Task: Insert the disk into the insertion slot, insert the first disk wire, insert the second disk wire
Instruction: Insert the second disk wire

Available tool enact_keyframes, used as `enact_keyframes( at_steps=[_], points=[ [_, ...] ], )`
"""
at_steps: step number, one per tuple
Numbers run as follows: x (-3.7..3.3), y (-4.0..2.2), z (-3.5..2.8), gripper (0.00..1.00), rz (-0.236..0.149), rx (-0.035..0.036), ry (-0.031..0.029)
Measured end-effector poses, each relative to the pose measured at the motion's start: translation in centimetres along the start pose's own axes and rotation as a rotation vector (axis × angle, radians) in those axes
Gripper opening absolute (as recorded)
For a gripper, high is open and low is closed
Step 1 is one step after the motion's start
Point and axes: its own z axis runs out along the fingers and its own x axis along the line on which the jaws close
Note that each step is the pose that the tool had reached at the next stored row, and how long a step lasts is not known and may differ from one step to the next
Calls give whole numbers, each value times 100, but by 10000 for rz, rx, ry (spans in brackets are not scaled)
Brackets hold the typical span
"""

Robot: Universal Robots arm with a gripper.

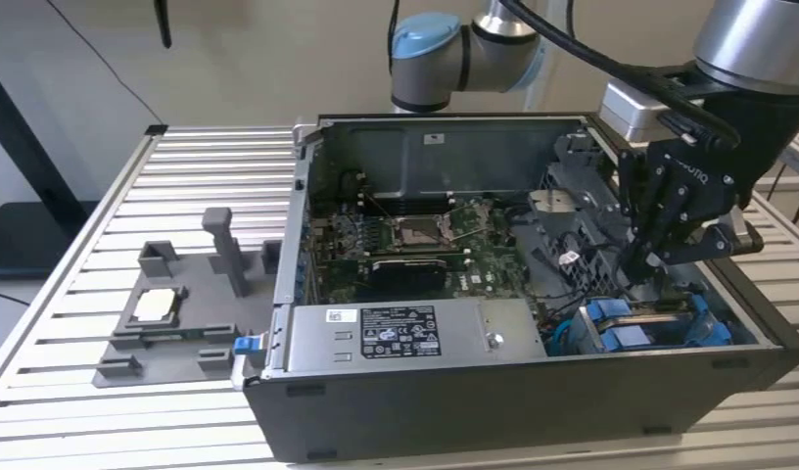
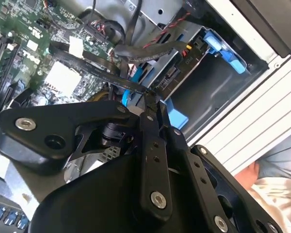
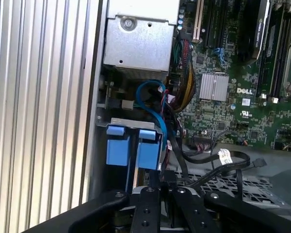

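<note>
The disk sits in the insertion slot (image 1: 708,331) at the case's front corner on the exterior view's right. Its blue carrier tabs (image 1: 621,339) face up there. The first wrist view shows the same tabs (image 3: 119,151) in the grey cage (image 3: 131,122). My gripper (image 1: 638,277) reaches down into the case just behind the slot. Its fingers (image 2: 150,121) are nearly together, pinching the end of a flat black disk wire (image 2: 99,73) close to the disk's connector end (image 2: 177,72). The gripper (image 3: 161,187) has a black plug (image 3: 168,176) at its tips.
A silver power-supply box (image 1: 399,333) fills the case's front left, and the motherboard (image 1: 413,240) lies behind it. Loose black cables (image 3: 223,159) cross beside the gripper. A grey fixture (image 1: 164,313) stands on the slatted table (image 1: 99,196). A person's sleeve (image 2: 276,174) is beyond the case wall.
</note>
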Motion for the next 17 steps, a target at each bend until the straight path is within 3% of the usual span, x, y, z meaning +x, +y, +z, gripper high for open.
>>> enact_keyframes(
  at_steps=[4, 12, 17],
  points=[
    [23, -3, 3, 16, 88, -68, -8],
    [82, -72, 10, 16, 83, -528, -63],
    [113, -127, 24, 16, 79, -681, -115]
  ],
)
